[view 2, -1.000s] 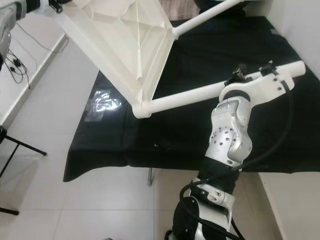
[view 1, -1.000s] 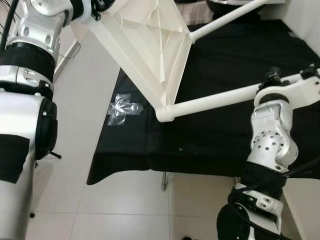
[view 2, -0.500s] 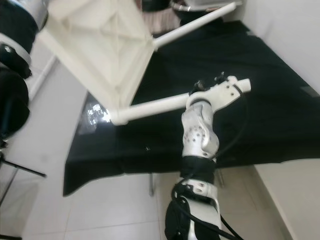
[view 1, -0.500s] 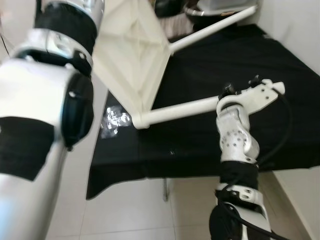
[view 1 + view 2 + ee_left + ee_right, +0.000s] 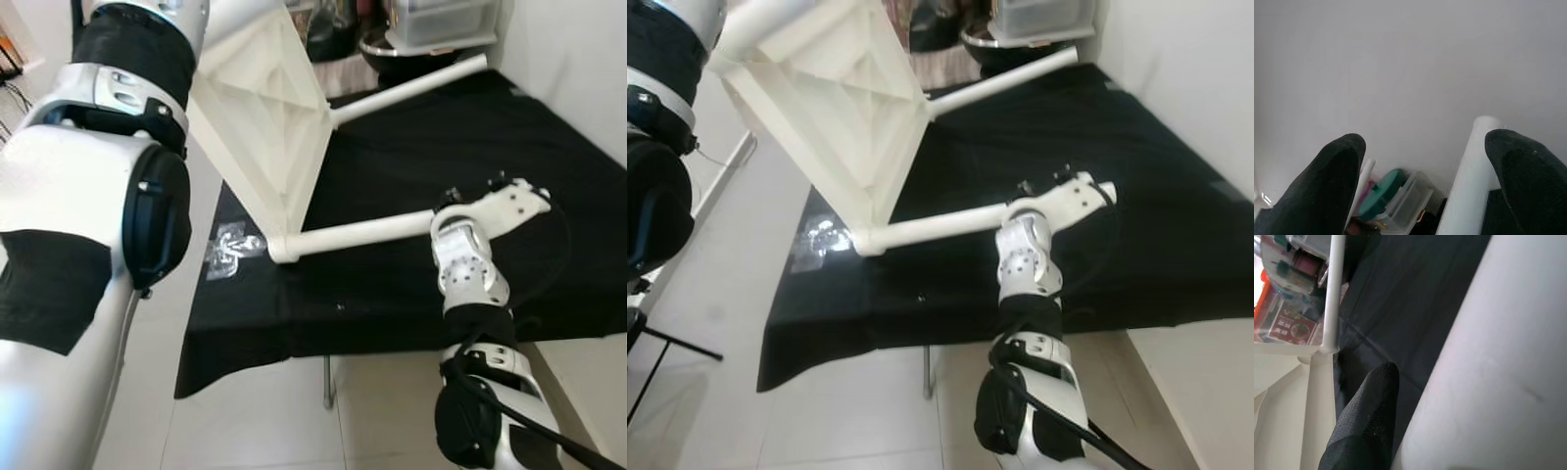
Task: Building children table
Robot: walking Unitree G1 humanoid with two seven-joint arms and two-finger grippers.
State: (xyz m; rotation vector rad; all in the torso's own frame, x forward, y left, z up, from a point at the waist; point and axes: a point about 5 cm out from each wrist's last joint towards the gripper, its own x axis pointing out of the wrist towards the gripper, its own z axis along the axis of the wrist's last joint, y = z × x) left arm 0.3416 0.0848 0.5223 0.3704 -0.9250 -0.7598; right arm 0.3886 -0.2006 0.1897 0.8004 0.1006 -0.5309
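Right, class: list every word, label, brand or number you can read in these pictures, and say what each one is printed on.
None can be read.
Red label on the clear storage box: it carries print, too blurred to read.
White table top, its legs and the black cloth: no print visible.

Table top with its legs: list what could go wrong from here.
1. The white table top is held tilted on edge above the black-covered surface; with one end effector on a round, smooth leg, it could twist or slip.
2. Its lower corner hangs past the surface edge, so a drop might land on the floor.
3. The small clear bag beside that corner could be knocked off.
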